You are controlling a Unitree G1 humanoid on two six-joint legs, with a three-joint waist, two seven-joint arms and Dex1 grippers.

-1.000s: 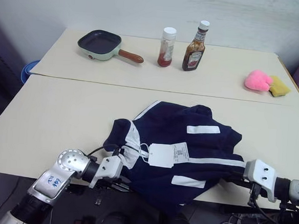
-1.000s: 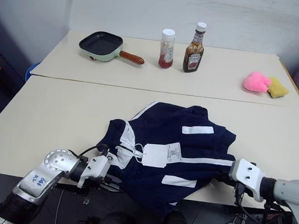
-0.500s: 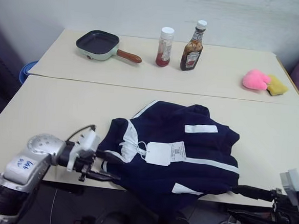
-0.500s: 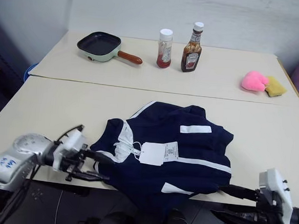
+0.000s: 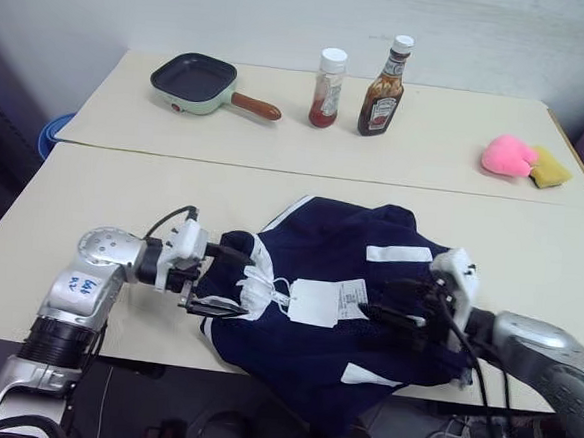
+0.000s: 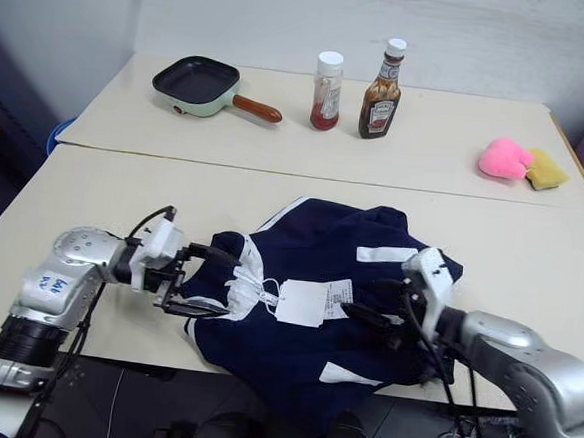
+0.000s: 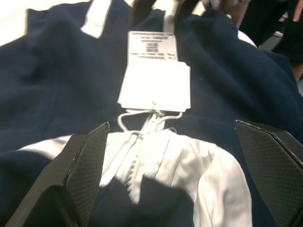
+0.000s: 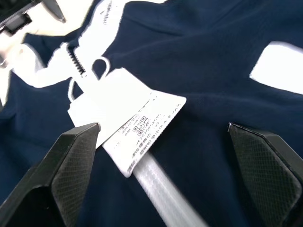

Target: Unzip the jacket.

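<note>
While we look down from the head, we see the jacket [image 5: 368, 284] lying on the near bench [image 5: 102, 216], close to its front edge. Part of its bottom hangs over that edge. It is dark blue with white stripes and white patches. A white paper tag [image 5: 328, 303] lies on the middle of it, tied near the top of the white zipper [image 7: 142, 137]. The white collar lining [image 5: 259, 267] points toward our left arm.

Our left claw [image 5: 218, 279] is at the collar end of the jacket. Its two black fingers [image 7: 85, 161] are spread wide apart, one on each side of the collar, and they hold nothing.

Our right claw [image 5: 392, 298] hangs over the middle of the jacket, just beside the paper tag. Its fingers [image 8: 75, 156] are also spread wide, and nothing is between them. We cannot tell if they touch the cloth.

On the far bench [image 5: 438, 139] sit a small green pan [image 5: 194, 84] with a brown handle, a jar with a white lid [image 5: 328, 74], and a brown sauce bottle [image 5: 385, 75]. A pink soft toy [image 5: 507, 155] lies far to the right, touching a yellow sponge [image 5: 549, 169].
</note>
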